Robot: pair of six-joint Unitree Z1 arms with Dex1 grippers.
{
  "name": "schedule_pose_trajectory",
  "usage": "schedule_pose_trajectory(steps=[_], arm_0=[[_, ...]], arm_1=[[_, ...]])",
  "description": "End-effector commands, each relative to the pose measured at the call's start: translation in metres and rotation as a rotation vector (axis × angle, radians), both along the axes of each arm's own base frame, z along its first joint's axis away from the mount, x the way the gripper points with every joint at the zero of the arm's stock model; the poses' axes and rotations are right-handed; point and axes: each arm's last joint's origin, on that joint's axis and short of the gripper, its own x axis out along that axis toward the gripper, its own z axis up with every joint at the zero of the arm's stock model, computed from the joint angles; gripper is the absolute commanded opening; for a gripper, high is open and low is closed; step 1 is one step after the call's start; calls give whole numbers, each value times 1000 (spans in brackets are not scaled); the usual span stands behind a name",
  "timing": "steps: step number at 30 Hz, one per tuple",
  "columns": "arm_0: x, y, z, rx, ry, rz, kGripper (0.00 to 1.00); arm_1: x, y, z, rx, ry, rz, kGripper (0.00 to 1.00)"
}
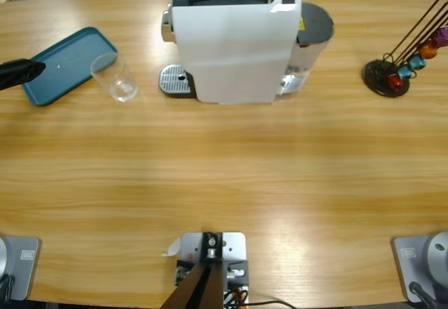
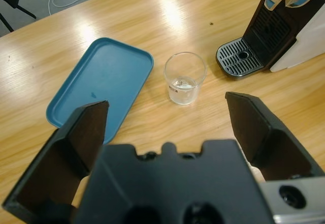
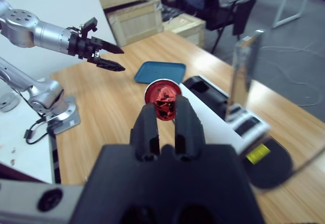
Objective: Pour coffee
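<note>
Far left of the worktop (image 1: 224, 176), high view: only the black tip of the left hand (image 1: 21, 72) shows, coming in from the left edge over the near corner of the blue tray (image 1: 66, 64). Left wrist view: the left hand (image 2: 167, 117) has its jaws spread wide and nothing between them; the tray (image 2: 104, 82) lies flat beyond the left jaw, and the clear glass (image 2: 185, 77) stands upright on the bare wood just beside the tray's right edge, ahead of the open jaws and apart from both. In the high view the glass (image 1: 117, 76) sits between the tray and the drip grate (image 1: 175, 80) of the coffee machine (image 1: 234, 43), touching neither. The machine is white-bodied with a black top and stands at the back middle of the worktop; the grate (image 2: 240, 56) juts out at its left end. Far right, a capsule stand (image 1: 392, 71) on a dark round base holds coloured capsules on slanting wires. Right wrist view: the right hand (image 3: 165, 109) is closed on a red capsule (image 3: 163, 96), foil face away from the camera, held above the machine's top (image 3: 218, 102), whose lever (image 3: 244, 71) stands raised. In the same view the left hand (image 3: 104, 56) shows beyond, over the far end, near the tray (image 3: 160, 72). The right hand is not made out in the high view.
</note>
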Motion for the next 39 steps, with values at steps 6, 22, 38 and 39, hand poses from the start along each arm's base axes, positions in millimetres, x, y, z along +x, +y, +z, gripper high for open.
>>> schedule_pose_trajectory(steps=[6,22,38,39], arm_0=[[2,-2,-13,39,41,7,997],[4,-4,-15,46,49,7,996],[4,-4,-14,46,49,7,996],[4,-4,-14,46,49,7,996]], arm_1=[[106,106,-61,-134,175,189,0],[126,123,-63,-180,106,140,0],[103,138,-63,-368,-10,-37,0],[103,138,-63,-371,-11,-41,0]])
